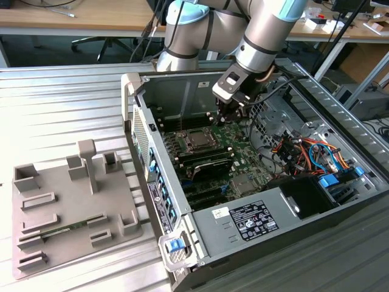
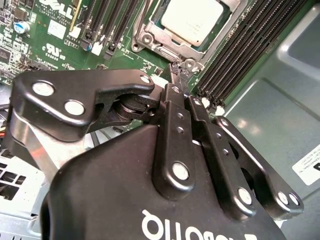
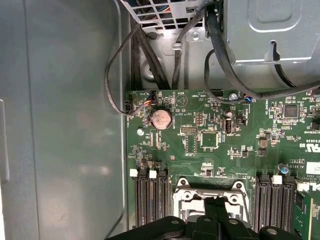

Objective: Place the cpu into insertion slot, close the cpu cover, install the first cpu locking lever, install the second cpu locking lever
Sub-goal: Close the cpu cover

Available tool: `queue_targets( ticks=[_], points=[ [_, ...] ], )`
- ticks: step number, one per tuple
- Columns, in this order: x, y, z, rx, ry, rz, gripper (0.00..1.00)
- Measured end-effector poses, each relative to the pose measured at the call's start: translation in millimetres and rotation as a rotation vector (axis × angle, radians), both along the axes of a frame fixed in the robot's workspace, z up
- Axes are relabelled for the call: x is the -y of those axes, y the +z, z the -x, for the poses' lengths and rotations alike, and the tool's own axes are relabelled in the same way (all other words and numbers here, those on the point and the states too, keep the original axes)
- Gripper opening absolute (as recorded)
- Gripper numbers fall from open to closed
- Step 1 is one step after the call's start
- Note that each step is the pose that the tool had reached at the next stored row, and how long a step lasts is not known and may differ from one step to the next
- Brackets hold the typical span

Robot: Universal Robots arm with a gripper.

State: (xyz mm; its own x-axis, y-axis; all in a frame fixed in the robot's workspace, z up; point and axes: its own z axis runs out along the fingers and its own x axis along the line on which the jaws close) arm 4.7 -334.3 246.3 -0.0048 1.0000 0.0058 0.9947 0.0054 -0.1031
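Observation:
The open computer case (image 1: 182, 243) lies on the metal table. The cpu (image 2: 192, 20), a flat silver square, sits in its socket on the green motherboard (image 3: 215, 125), also seen at the cpu (image 1: 198, 141) in the exterior view. The silvery cpu cover (image 2: 143, 31) lies flat around it, framing the chip. My gripper (image 2: 180, 74) is shut, its black fingers (image 2: 172, 105) pressed together, with the tips down at one corner of the socket beside a small metal lever end (image 2: 189, 63). In the exterior view the gripper (image 1: 226, 118) hangs just to the right of the socket.
Black memory slots (image 2: 240, 45) flank the socket on both sides. Bundled cables (image 1: 304, 152) and a drive bay fill the case on the exterior view's right. A grey parts fixture (image 1: 67, 207) lies on the table to the left. A coin battery (image 3: 161, 119) and black cables (image 3: 150, 55) lie beyond the socket.

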Motion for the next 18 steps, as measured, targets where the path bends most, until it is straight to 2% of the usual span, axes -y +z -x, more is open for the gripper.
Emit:
queue_targets(
  ticks=[3,7,11,18],
  points=[
    [0.0,-0.7,2.3,0.0001,0.007,-0.0002,0.11],
    [0.1,-1.9,5.8,0.0000,0.037,0.0000,0.11],
    [0.1,-2.9,12.7,0.0000,0.038,0.0000,0.11],
    [0.1,-3.7,19.7,0.0000,0.038,0.0000,0.11]
  ],
)
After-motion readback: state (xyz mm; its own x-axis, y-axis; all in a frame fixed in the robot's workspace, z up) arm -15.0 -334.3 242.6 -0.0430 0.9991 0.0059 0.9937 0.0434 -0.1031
